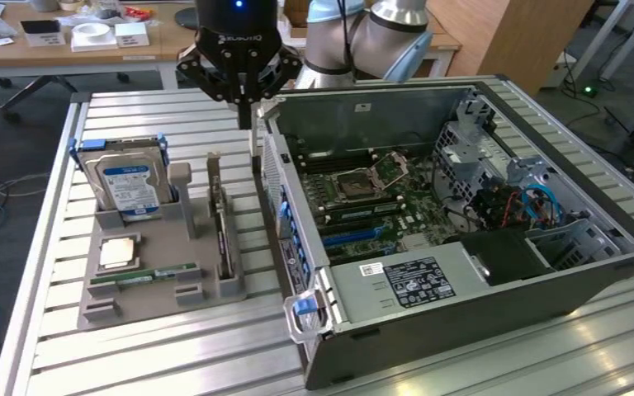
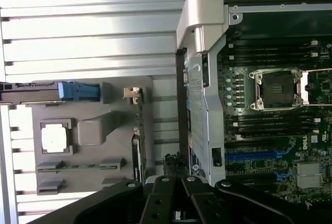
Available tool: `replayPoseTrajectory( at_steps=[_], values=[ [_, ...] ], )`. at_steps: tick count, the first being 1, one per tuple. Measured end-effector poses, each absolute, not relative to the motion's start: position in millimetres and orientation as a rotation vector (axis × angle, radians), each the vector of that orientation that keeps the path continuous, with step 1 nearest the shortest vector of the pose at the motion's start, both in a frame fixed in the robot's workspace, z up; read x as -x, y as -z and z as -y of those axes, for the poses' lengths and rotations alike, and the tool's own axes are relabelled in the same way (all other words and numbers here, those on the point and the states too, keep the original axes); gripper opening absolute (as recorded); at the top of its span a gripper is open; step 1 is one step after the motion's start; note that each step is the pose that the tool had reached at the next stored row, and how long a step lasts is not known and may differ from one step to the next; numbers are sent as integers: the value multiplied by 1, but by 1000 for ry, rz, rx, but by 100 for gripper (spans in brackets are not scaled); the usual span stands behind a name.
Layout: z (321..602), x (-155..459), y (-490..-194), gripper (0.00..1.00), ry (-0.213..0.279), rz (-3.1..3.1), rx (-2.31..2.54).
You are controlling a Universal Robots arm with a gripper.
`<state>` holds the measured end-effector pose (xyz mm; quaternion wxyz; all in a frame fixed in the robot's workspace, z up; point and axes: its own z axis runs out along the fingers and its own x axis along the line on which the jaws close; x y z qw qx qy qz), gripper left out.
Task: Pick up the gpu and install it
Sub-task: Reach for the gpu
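Below the jaws, your bench [image 1: 163, 355] is carrying a grey holder tray [image 1: 158, 239] and an open computer case [image 1: 482, 326] side by side.

Jaws: you are seeing them closed, tips pressed together and gripping nothing. They are hanging well above the bench, over the narrow strip between tray and case, and are touching neither.

Gpu [image 1: 222, 235]: it is standing on its long edge in a slot of the tray, lower than the jaws and just to the exterior view's left of them. It is the tray item nearest the jaws. Its pale metal bracket is sitting at the end beside the hard drive [image 1: 130, 183]. Nothing is gripping the card; it is resting in the tray, not in the case.

Farther from the jaws on that same side, the blue-labelled hard drive is standing upright in its cradle. The CPU [image 1: 116, 253] is lying flat on the tray floor, and the green RAM stick is standing on its long edge in its holder.

On the other side of the jaws, toward the exterior view's right, the case is lying with its side panel off. You are looking straight down onto the motherboard [image 1: 383, 194], with its open processor socket and blue slots showing.
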<state>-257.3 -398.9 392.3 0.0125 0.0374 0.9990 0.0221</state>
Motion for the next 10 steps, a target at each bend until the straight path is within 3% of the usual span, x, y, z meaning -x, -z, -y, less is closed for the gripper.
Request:
replayPoseTrajectory(
  at_steps=[10],
  values=[
    [399, 281, -391, 11, -69, -3114, -117]
  ],
)
